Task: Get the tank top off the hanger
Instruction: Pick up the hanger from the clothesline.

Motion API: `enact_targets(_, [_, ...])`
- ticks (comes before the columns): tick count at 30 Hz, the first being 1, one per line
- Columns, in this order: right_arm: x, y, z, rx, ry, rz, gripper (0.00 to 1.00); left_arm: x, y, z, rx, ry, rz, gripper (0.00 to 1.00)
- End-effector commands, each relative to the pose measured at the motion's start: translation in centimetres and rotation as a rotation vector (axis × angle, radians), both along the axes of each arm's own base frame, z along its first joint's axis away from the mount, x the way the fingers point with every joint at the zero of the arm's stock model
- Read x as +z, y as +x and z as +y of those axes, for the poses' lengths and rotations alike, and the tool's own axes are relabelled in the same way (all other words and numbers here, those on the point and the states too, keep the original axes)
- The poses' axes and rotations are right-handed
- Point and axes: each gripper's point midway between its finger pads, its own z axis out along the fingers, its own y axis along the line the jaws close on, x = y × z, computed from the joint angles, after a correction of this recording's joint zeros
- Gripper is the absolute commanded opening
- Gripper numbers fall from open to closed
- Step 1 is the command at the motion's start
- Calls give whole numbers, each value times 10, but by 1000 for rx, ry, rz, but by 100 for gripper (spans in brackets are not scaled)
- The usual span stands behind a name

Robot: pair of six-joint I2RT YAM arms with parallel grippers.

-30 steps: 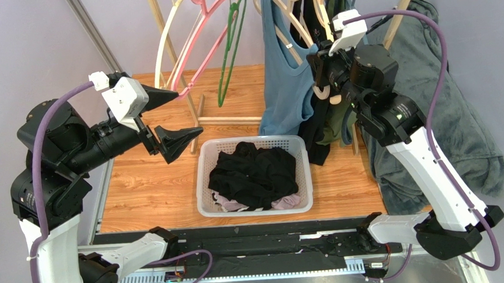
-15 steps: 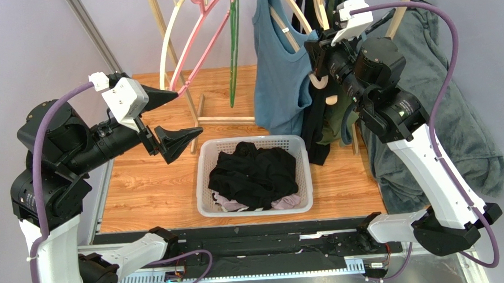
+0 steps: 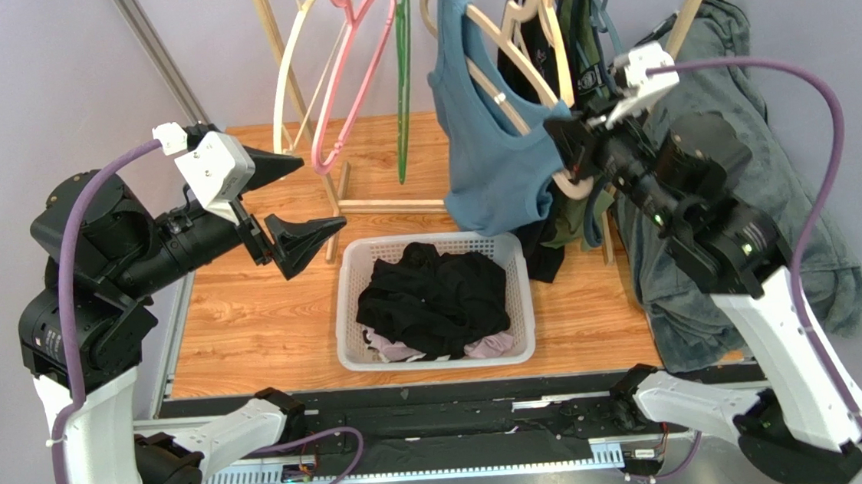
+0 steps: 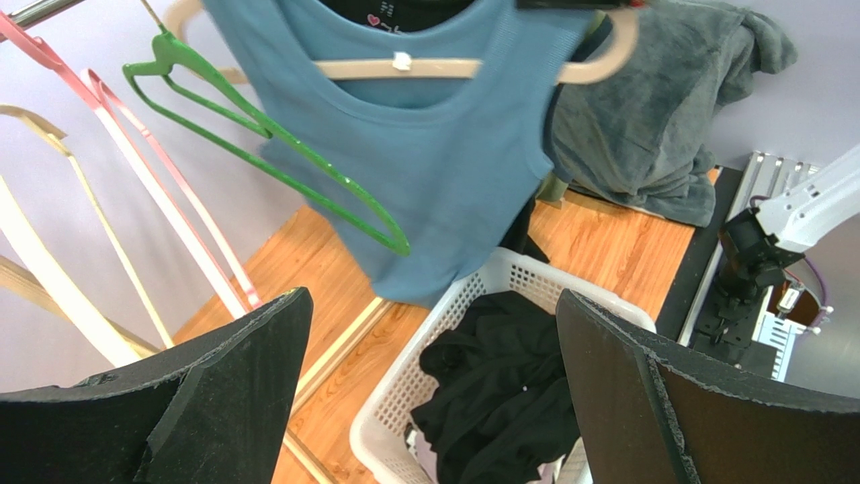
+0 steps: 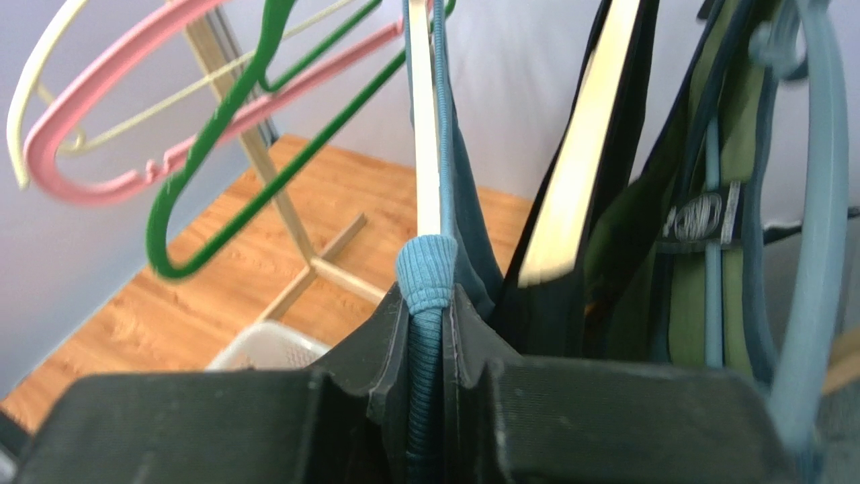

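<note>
Right claw (image 5: pixel 428 303) clamped shut on a bunched blue edge of the tank top (image 3: pixel 493 156), probably near a strap. Top hangs on a cream hanger (image 4: pixel 353 69), over the white basket (image 3: pixel 349 306). Left claw (image 3: pixel 296 197) gaping wide, empty, well apart to the left.

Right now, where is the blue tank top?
In the top view, the blue tank top hangs right of centre on its beige hanger, just above the white basket. The right gripper is pinching its strap.
</note>
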Motion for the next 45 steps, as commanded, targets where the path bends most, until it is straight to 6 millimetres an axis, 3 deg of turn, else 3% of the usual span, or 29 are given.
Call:
enact_targets(1, [-3, -35, -8, 69, 24, -26, 0, 4, 2, 2, 15, -5, -12, 99])
enact_targets(4, [5, -60, -8, 150, 16, -49, 0, 3, 2, 1, 10, -6, -5, 99])
enact_targets(5, [23, -73, -10, 184, 33, -84, 0, 3, 2, 1, 9, -6, -4, 99])
enact_targets(7, [37, -85, -11, 212, 49, -98, 0, 3, 3, 0, 9, -7, -2, 99])
enact_targets(12, [119, -125, -19, 299, 165, -248, 0, 4, 1, 2, 14, -15, -4, 99])
enact_targets(16, [157, -144, -20, 355, 230, -321, 0, 4, -2, 4, 15, -14, -11, 99])
enact_targets(21, [175, -158, -19, 404, 273, -376, 0, 3, -5, 7, 17, -15, -14, 99])
enact_targets(25, [169, -159, -13, 441, 275, -355, 0, 2, -7, 6, 9, -14, -16, 99])
enact_targets(28, [152, -153, -6, 453, 254, -307, 0, 0, -7, 6, 7, -10, -13, 99])
enact_targets(36, [74, -137, 19, 521, 127, -121, 0, -3, -11, 4, -16, -5, -8, 99])
enact_targets(40, [46, -134, 25, 545, 83, -79, 0, -4, -10, 1, -29, -15, 11, 99])
enact_targets(45, [19, -135, 26, 557, 34, -63, 0, -21, -10, -10, -83, -13, 68, 99])
